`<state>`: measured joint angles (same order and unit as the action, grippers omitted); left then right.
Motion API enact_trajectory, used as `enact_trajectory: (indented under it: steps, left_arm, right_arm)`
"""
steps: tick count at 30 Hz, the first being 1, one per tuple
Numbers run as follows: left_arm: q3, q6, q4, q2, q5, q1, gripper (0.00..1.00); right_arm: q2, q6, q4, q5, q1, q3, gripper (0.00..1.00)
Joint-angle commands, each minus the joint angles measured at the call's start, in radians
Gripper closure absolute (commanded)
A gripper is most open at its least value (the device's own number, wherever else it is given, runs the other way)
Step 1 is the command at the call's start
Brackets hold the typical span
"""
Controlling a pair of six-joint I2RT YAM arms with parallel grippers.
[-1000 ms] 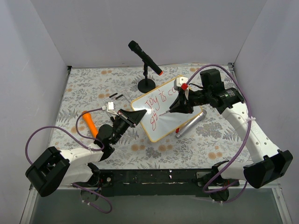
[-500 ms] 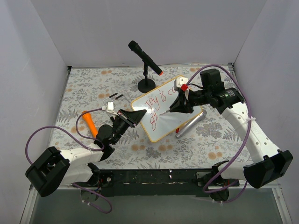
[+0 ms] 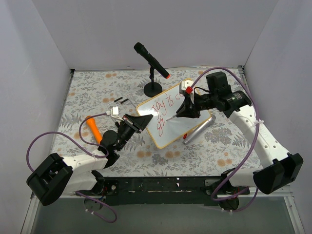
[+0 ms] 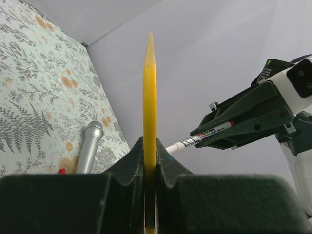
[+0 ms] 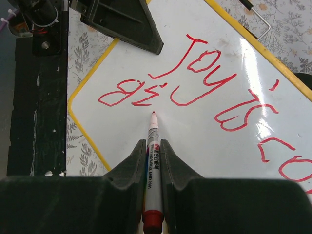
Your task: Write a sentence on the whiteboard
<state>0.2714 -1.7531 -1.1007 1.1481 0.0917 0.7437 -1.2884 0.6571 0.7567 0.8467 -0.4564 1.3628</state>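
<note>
While the left gripper (image 4: 150,161) pinches the board (image 5: 195,141) by its edge, the right gripper (image 5: 152,146) clamps the marker (image 5: 153,127) at the second line. The sentence (image 5: 214,83) looks only partway written, I'd say.

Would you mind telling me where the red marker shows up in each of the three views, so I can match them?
Top external: the marker sits right of centre, in the right gripper, tip over the whiteboard.
Left wrist: right of centre, slanting toward the board's yellow edge.
Right wrist: bottom centre, pointing up at the sentence.
Shared landmark: the whiteboard's yellow frame.
</note>
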Motion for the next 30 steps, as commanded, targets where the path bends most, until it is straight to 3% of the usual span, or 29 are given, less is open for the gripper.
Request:
enact_trajectory:
  steps: [1,16,30]
  left_arm:
    - [0.034,-0.031,-0.142,-0.036,-0.004,0.003,1.0]
    - [0.035,-0.037,-0.151,-0.024,-0.014,0.003,1.0]
    - [0.032,-0.032,-0.148,-0.03,-0.006,0.003,1.0]
  right_arm:
    - [-0.02,-0.024,-0.033,-0.005,-0.008,0.022,0.99]
    - [-0.042,-0.094,-0.077,-0.044,-0.01,0.062,0.99]
    - [0.012,-0.114,-0.103,-0.067,0.035,-0.007,0.99]
